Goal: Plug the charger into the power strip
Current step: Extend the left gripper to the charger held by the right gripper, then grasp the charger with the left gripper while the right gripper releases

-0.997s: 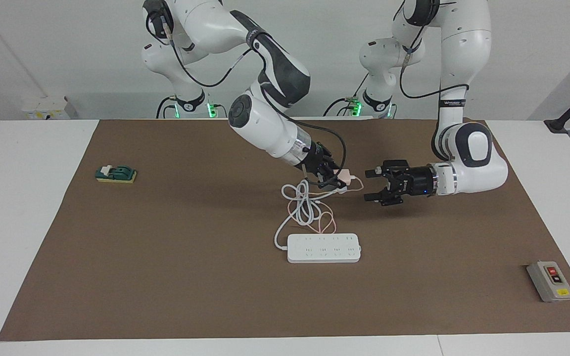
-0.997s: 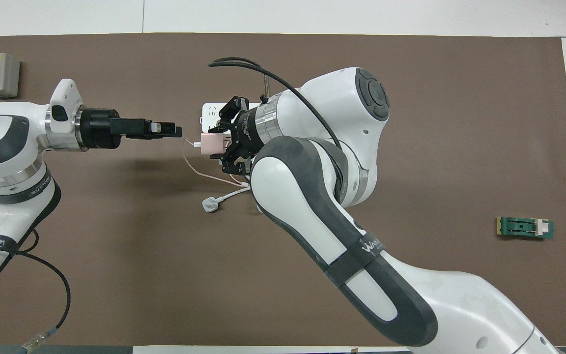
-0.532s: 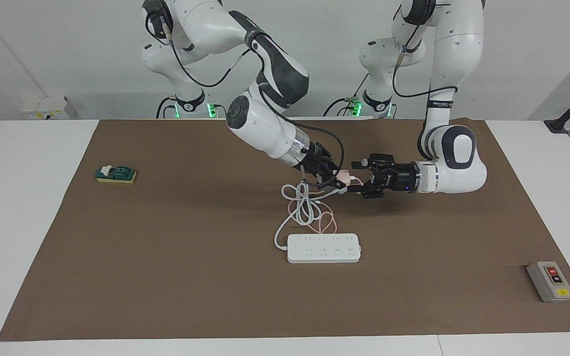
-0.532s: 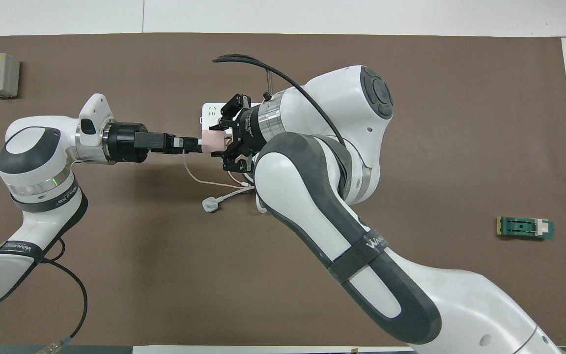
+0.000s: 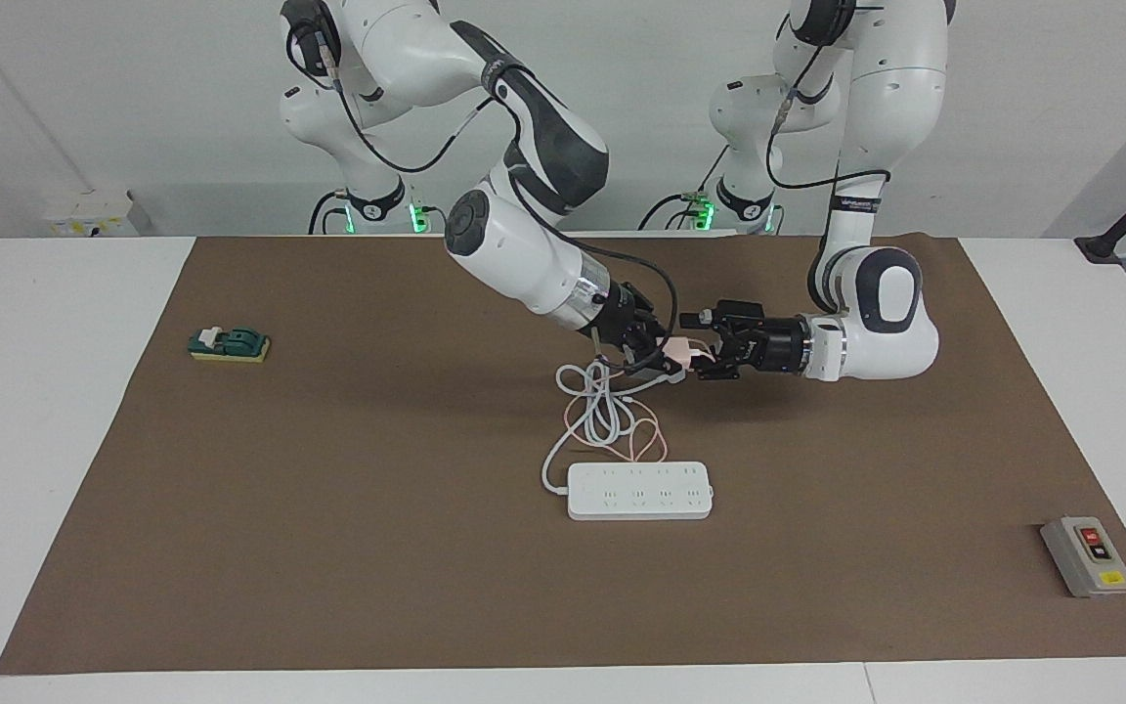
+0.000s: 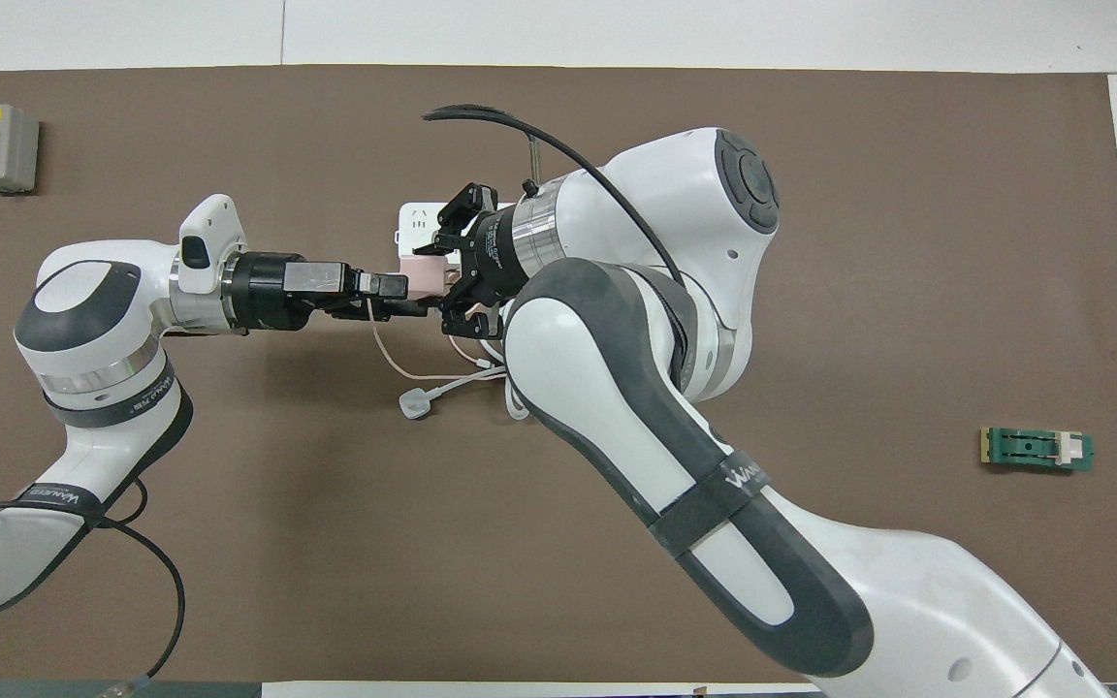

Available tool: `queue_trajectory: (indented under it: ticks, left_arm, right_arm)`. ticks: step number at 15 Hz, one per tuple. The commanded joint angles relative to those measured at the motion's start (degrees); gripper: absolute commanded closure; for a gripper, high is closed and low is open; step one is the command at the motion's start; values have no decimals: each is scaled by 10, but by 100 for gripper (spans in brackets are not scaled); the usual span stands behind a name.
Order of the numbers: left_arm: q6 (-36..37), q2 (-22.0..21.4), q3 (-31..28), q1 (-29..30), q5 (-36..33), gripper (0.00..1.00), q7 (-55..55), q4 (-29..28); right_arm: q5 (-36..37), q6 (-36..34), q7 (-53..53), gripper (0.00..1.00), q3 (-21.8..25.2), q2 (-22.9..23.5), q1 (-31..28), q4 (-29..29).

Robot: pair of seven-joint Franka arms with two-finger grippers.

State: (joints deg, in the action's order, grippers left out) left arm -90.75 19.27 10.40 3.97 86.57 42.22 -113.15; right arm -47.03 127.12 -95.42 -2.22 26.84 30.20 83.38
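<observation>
The brown mat covers most of the table, and above its middle the two arms meet; the right arm reaches in from its end with the right gripper pinching the charger in the air, above the loops of cord; the left gripper comes in level from the left arm's end, its fingers spread on either side of the charger's free end but not yet pinching it, as far as the facing view shows; this looks like a hand-over in mid-air. The power strip lies flat on the mat, farther from the robots than the meeting grippers, its sockets all bare; its white plug rests on the mat nearer the robots. So the charger has been lifted, but the hand-over, the carry to the strip and the plugging in are all left. A grey switch box and a small green part sit well apart at the mat's ends.
</observation>
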Motion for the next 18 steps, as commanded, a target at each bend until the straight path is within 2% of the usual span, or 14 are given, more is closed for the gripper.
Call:
queue_trajectory:
  ticks: [1, 9, 12, 14, 15, 18]
  left_arm:
    - [-13, -22, -7, -7, 23, 0, -22, -23]
    - [-25, -21, -8, -13, 42, 2, -24, -20]
    - [-30, -21, -9, -16, 42, 22, -22, -17]
    - [-34, -20, -9, -16, 42, 27, -21, -17]
    - [-34, -20, -9, -16, 42, 35, -21, -17]
    - [-36, -20, -11, -16, 40, 68, -21, -17]
  right_arm:
    - [-13, -2, -7, 100, -2, 4, -3, -9]
    - [-14, -2, -7, 100, -2, 5, -4, -9]
    - [-15, -2, -7, 100, -2, 5, -4, -9]
    - [-15, -3, -7, 100, -2, 5, -4, -9]
    - [-15, -2, -7, 100, -2, 5, -4, -9]
    - [-15, -3, -7, 100, -2, 5, -4, -9]
